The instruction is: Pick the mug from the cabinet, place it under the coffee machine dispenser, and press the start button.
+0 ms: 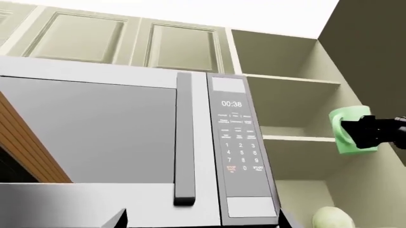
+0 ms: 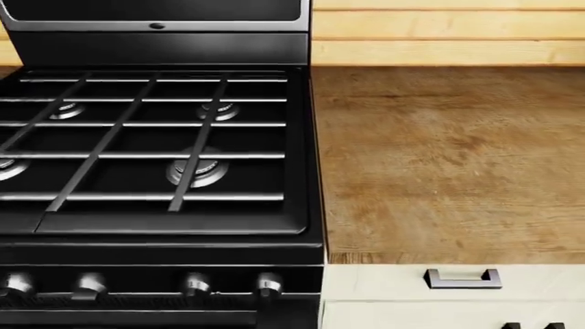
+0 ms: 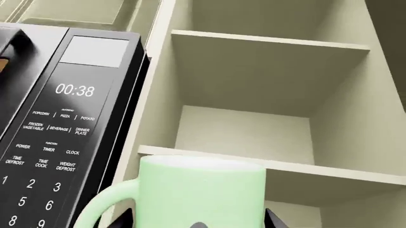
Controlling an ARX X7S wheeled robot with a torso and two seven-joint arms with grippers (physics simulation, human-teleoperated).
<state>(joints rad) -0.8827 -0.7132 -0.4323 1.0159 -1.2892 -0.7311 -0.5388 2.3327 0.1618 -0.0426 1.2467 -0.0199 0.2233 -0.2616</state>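
Fingers: in the left wrist view the right gripper is a black block clamped across the tall pale mint-green cylindrical mug, so it reads as grasping it. The mug is upright in front of the open cream cabinet shelves, beside the silver-and-black microwave, at the level of its keypad. My read: it is held upright so it can go straight down under a spout without re-gripping. The left gripper's own fingers are barely in frame at the lower edge; can't tell whether they are apart or closed. A pale green rounded object sits lower, on the cabinet side of the microwave; can't identify it.

Head view: black gas stove with grates and bare wooden countertop beside it, cream drawer with metal handle below. No arms, mug or coffee machine here, so both arms are presumably raised above this view.

Right wrist view: the mug fills the lower frame, white rim up, loop handle toward the microwave. Dark fingertips flank its body, consistent with a side grasp that leaves the handle free. The empty shelves are behind it, so it looks clear of the cabinet. Placing and pressing start are not yet done.
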